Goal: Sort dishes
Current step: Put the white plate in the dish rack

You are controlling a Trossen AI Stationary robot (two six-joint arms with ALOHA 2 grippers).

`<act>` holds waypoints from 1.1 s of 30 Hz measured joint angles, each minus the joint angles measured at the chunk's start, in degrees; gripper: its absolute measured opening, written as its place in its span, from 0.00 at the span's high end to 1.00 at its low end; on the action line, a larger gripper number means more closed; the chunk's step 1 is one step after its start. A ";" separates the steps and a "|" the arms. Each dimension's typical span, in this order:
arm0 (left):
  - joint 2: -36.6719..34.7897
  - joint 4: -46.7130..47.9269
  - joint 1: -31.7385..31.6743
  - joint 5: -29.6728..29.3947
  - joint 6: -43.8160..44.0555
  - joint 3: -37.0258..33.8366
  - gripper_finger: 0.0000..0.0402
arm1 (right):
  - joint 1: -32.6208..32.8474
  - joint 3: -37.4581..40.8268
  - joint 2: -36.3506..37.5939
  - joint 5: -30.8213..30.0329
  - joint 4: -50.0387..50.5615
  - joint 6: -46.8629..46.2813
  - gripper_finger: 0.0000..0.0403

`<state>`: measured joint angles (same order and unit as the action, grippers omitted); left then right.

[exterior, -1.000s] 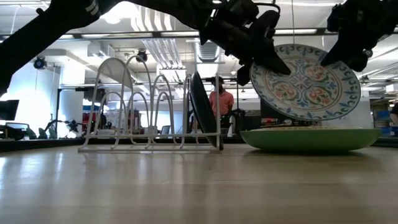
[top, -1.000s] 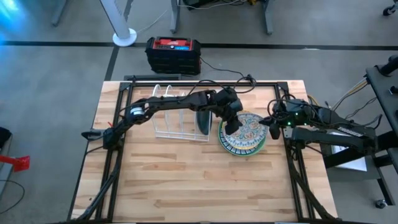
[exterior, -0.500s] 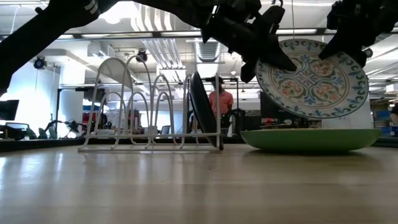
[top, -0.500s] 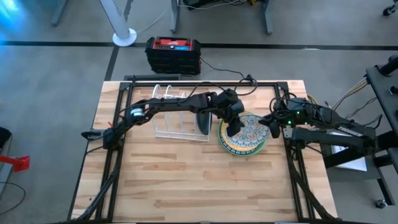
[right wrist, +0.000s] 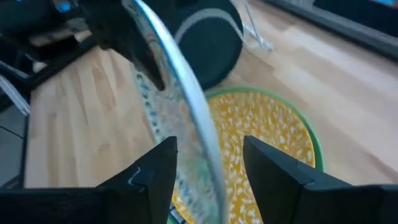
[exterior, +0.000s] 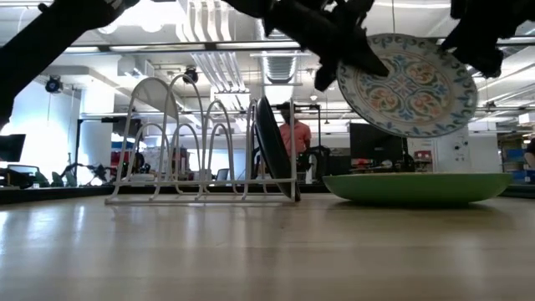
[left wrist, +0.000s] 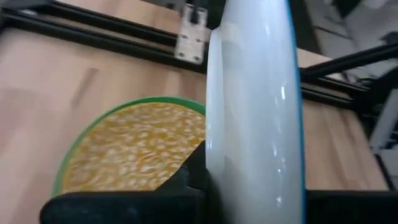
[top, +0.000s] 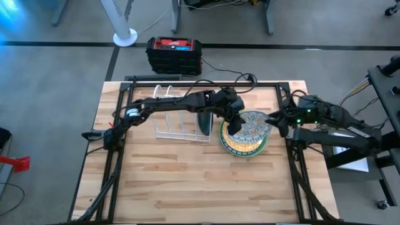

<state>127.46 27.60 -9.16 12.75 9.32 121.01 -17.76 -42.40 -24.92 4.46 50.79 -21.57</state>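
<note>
The white plate with the blue floral pattern hangs tilted above a mustard-yellow speckled plate, which lies in a light green plate on the table. My left gripper is shut on the floral plate. My right gripper is open at the plate's opposite side. Its fingers stand on either side of the rim with a gap to each. A dark teal plate stands on edge in the white wire rack. My left gripper pinches the floral plate's rim on the side toward the rack, one finger on the patterned face and one on the back. It comes slanting down from the table's left. The plate is lifted clear of the stack, tilted steeply, its face toward the near edge.
The rack's other slots toward the left stand free. A black and red box sits on the floor beyond the far edge. Black frame rails run along the table's sides. A person stands in the room behind.
My left gripper has risen with the floral plate, which now hangs higher above the stack, still tilted. My right gripper has risen too and drawn slightly toward the table's right edge.
</note>
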 joint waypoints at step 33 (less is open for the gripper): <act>-19.55 28.85 15.06 -68.64 11.59 0.11 0.95 | 0.00 -3.14 6.51 -4.64 0.28 0.71 0.55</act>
<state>107.91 56.45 5.90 -55.89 20.91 121.12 -17.76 -45.54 -18.41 -0.19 51.07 -20.86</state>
